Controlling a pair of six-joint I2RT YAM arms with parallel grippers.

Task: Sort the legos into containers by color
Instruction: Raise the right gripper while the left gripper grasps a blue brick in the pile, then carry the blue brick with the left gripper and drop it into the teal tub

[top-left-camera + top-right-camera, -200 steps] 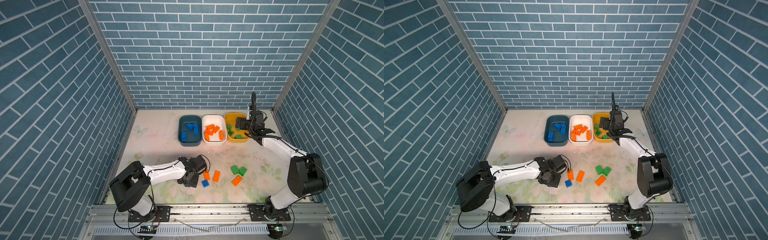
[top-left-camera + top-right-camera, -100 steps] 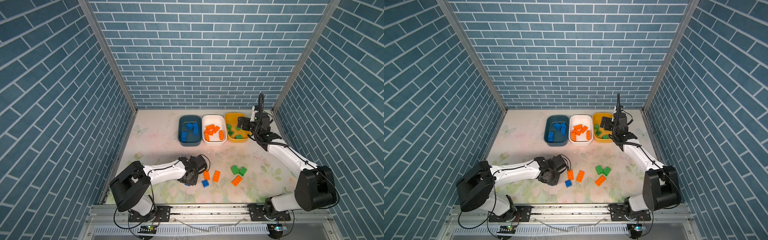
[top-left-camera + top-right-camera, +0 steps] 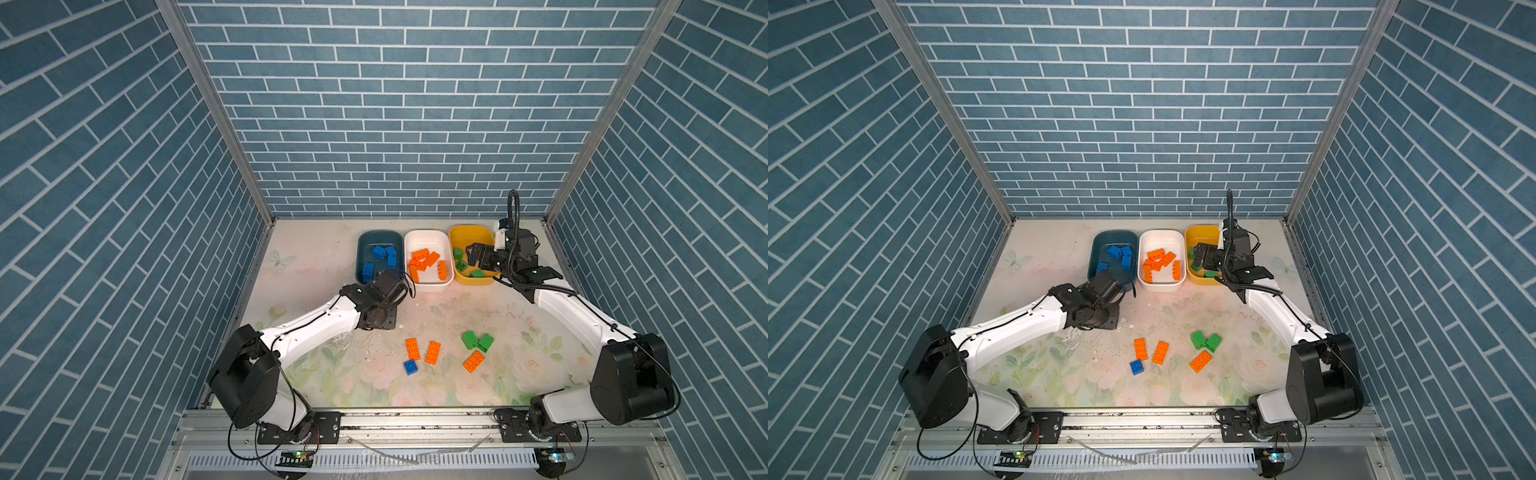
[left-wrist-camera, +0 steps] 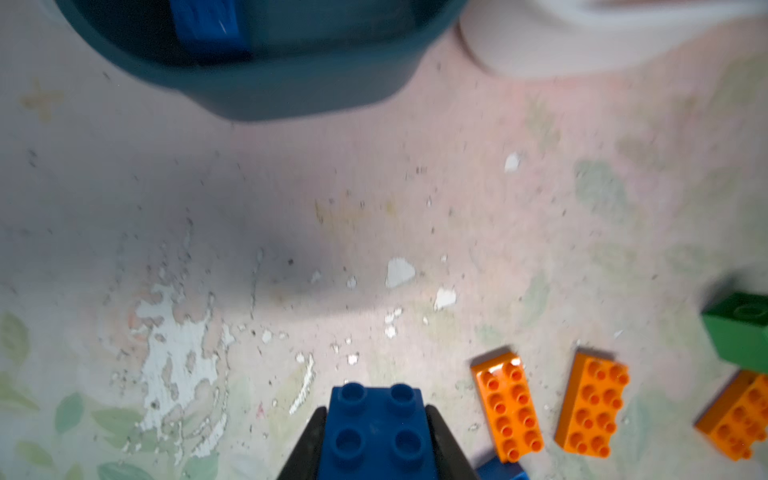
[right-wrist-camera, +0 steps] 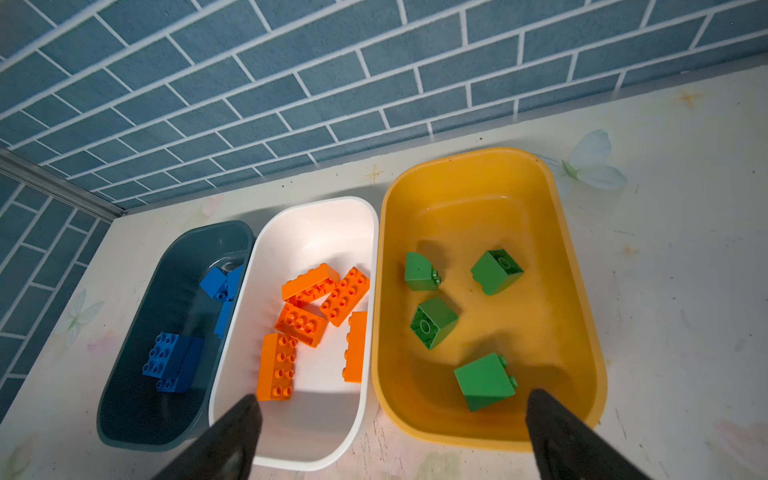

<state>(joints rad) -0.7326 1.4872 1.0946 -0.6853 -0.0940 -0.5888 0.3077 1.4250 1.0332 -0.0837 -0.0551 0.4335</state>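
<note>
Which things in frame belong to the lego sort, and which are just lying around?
Job: held blue brick in left gripper; loose orange bricks, loose green bricks, loose blue brick; teal tub, white tub, yellow tub.
Just lying about: white flakes on the tabletop.

We show the left arm (image 3: 307, 328) reaching from 7 toward 12 o'clock, left gripper (image 4: 374, 419) clamped on a blue lego (image 4: 376, 436); right arm (image 3: 569, 311) from 5 o'clock, right gripper (image 5: 392, 401) spread wide.
</note>
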